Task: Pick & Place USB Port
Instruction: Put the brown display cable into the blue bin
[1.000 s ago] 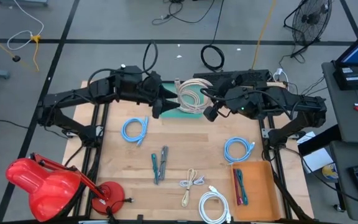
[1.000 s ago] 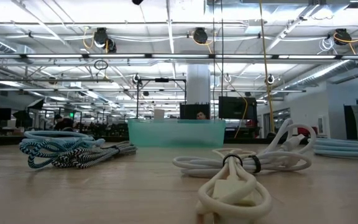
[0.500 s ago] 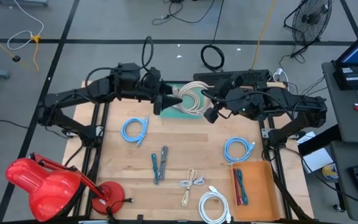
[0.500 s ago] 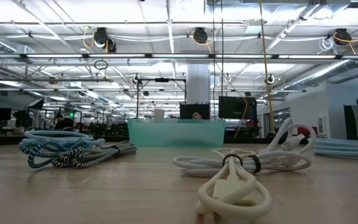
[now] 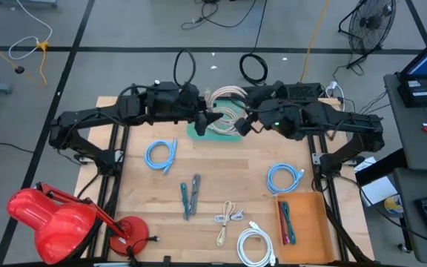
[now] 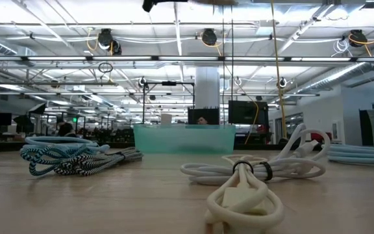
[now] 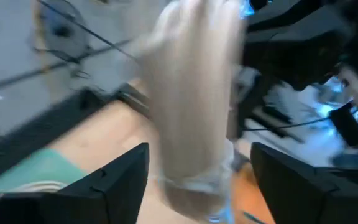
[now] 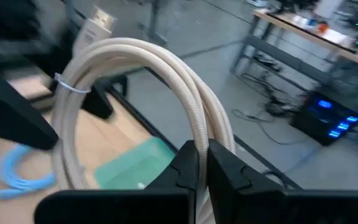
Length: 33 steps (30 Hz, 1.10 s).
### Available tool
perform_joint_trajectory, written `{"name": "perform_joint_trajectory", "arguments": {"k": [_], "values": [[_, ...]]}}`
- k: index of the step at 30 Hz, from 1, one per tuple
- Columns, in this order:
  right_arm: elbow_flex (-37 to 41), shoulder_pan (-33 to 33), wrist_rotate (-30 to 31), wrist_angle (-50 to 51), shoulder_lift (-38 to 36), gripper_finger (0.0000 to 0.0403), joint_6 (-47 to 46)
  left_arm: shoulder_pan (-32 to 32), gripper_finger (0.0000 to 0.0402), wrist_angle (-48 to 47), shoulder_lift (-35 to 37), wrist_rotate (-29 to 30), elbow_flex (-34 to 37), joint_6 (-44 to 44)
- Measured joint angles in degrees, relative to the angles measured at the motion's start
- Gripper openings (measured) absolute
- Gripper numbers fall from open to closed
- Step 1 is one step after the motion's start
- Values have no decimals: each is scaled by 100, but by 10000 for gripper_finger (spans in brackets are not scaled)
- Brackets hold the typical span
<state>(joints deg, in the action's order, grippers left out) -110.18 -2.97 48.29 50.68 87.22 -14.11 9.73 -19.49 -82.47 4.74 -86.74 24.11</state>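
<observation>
A beige USB cable, wound into a coil (image 5: 224,110) and bound by a tie (image 8: 66,83), hangs above the teal bin (image 5: 207,132) at the table's far edge. Its plug (image 8: 100,18) sticks out at the top. My right gripper (image 5: 242,124) reaches in from the table's right and is shut on the coil. My left gripper (image 5: 203,122) comes from the left and is open. In the left wrist view the blurred coil (image 7: 191,106) stands between its two fingers. My right gripper pinches several strands of the coil's loop (image 8: 202,132) between its two fingers. The fingers come nearly level from the table's right, tipped slightly down, and lie across the strands. The coil stands upright past the fingertips, lifted clear above the bin. My left gripper has its fingers (image 7: 120,180) on either side of the coil; whether they touch it, I cannot tell.
Two blue cable coils (image 5: 161,155) (image 5: 283,178), teal-grey cables (image 5: 190,194), a cream cable (image 5: 228,217) and a white coil (image 5: 256,245) lie on the wooden table. An orange tray (image 5: 310,222) sits near right, a red lamp (image 5: 58,215) near left.
My left gripper has moved toward the table's right, up to the coil, and stays open. My right gripper has carried the coil a little toward the far edge, still shut on it. The coil remains lifted over the bin.
</observation>
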Motion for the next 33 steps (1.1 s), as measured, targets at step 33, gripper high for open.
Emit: {"name": "perform_joint_trajectory", "arguments": {"k": [33], "values": [[904, 87, -495, -1334, 305, 12, 128, 176, 140, -749, -838, 3458, 2, -1124]]}}
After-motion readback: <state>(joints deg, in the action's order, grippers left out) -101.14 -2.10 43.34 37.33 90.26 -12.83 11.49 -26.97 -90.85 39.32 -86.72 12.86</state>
